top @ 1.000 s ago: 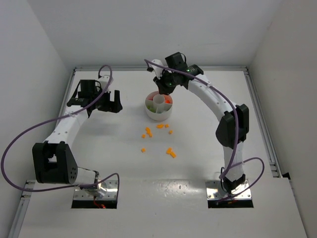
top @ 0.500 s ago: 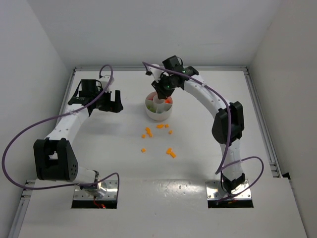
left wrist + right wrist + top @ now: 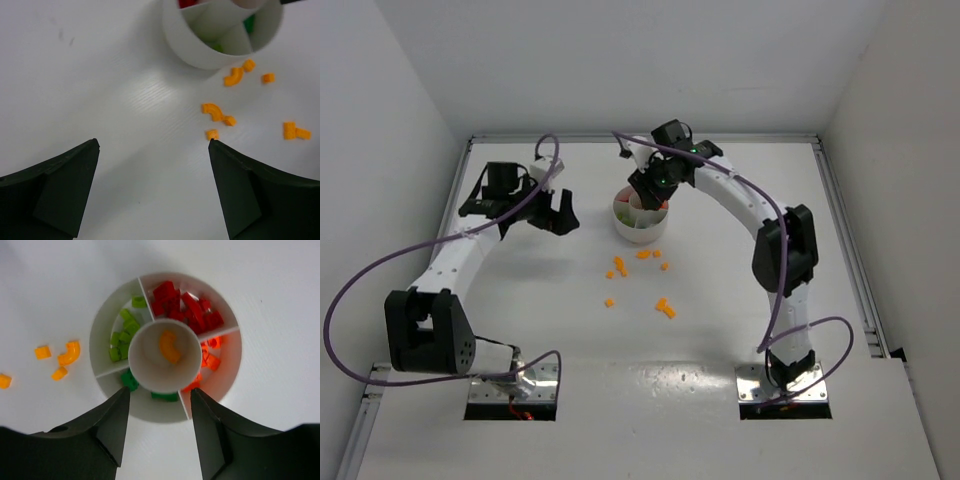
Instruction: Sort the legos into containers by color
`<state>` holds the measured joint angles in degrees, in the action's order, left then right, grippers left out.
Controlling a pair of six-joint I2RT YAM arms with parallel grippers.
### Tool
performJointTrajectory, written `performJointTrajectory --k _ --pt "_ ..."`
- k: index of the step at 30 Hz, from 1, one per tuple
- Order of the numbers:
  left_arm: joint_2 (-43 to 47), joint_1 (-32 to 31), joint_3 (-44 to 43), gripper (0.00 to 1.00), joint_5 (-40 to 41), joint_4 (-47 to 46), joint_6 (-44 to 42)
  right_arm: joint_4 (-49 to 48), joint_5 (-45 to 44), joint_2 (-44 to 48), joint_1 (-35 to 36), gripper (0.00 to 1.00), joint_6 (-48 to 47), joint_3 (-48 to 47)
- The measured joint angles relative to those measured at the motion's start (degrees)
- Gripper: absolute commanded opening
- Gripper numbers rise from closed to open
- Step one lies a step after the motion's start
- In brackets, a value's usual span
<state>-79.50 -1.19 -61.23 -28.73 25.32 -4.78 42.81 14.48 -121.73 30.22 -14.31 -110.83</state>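
**Right gripper spread over the dish, left gripper wide above the bare table**

The right gripper (image 3: 159, 392) hangs over the round white dish (image 3: 96, 340) with its 2 fingers apart and nothing pinched. The small central cup (image 3: 145, 375) sits straight below the gap between them. In that cup lies 1 curved orange brick (image 3: 170, 346), free of both fingers.

Around the cup the wrist view shows 4 wedges. Red bricks (image 3: 182, 307) fill the one farthest ahead of the fingertips. Light green bricks (image 3: 125, 330) lie ahead to the left and orange-red bricks (image 3: 210, 357) to the right. Dark green bricks (image 3: 164, 396) lie in the wedge nearest the fingertips.

The left gripper (image 3: 152, 145) is spread wide and empty above the bare table (image 3: 100, 75), well apart from the dish. Several loose orange bricks (image 3: 215, 111) lie on the table ahead of its right finger. The dish stands farther ahead, just beyond them. From above, these bricks are scattered on the near side of the dish, between the 2 arms.
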Motion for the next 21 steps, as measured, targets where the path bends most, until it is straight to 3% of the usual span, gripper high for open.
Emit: performJointTrajectory --k 3,7,11,15,21 --pt "3.1 -5.0 1.7 0.91 -2.9 0.2 -3.9 -1.4 -3.2 7.4 -1.0 0.52 0.9 9.2" --pt "5.1 -20.8 3.1 0.84 -4.7 0.2 -8.6 -3.3 -6.5 20.7 -5.2 0.52 1.7 23.9" --pt "1.7 -36.4 3.1 0.77 -4.2 0.3 -13.1 -4.3 -8.4 29.4 -10.2 0.52 2.7 35.6" --pt "-5.4 -46.7 2.8 0.7 -2.3 1.2 -18.9 -5.0 -9.9 31.0 -13.5 0.52 4.3 43.5" --pt "-17.9 -54.3 -1.5 0.62 0.2 2.6 -29.8 -5.1 -8.9 31.0 -20.2 0.53 8.3 48.9"
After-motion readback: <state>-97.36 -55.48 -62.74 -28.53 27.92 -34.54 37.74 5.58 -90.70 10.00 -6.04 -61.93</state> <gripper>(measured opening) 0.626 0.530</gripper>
